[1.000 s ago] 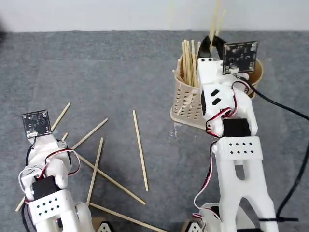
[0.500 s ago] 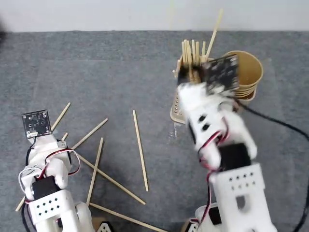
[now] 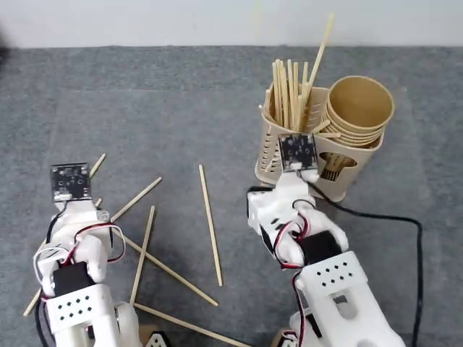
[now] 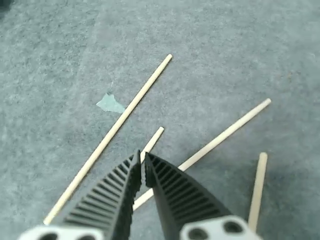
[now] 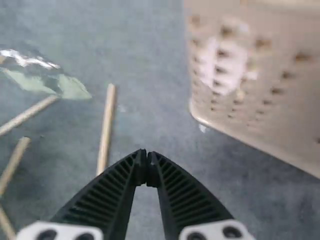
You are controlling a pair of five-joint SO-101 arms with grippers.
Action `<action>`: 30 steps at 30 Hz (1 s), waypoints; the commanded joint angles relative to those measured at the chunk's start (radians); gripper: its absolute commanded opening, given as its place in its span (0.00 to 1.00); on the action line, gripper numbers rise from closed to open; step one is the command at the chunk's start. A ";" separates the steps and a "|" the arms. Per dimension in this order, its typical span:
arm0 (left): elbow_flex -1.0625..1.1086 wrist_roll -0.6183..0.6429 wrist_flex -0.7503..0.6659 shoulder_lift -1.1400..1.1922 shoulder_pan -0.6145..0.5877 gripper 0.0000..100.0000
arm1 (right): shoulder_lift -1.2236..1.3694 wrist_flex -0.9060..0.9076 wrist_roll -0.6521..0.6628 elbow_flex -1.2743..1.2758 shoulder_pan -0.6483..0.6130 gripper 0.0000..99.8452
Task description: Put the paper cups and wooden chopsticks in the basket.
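Note:
The beige perforated basket [image 3: 275, 155] stands at the back right. It holds a bundle of upright wooden chopsticks [image 3: 289, 90] and a stack of brown paper cups [image 3: 359, 108]. Several loose chopsticks lie on the grey carpet, among them one [image 3: 210, 224] in the middle and others [image 3: 142, 253] to the left. My right gripper [image 5: 145, 156] is shut and empty, low over the carpet in front of the basket [image 5: 250, 75], with a chopstick [image 5: 105, 130] just ahead. My left gripper [image 4: 141, 161] is shut, its tips over the end of a short-looking chopstick [image 4: 154, 137].
The right arm's black cable [image 3: 376, 217] trails over the carpet to the right. A pale scrap [image 4: 110, 104] lies beside a long chopstick [image 4: 115, 130]. Crossed chopsticks [image 3: 165, 267] lie to the right of the left arm.
The right arm has drawn back from above the basket and come down near the carpet. A chopstick now leans in the basket. The left arm has shifted slightly.

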 commanded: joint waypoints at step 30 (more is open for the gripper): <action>-0.348 -0.381 0.331 0.100 -0.061 0.02 | -0.002 0.053 0.132 0.054 -0.213 0.01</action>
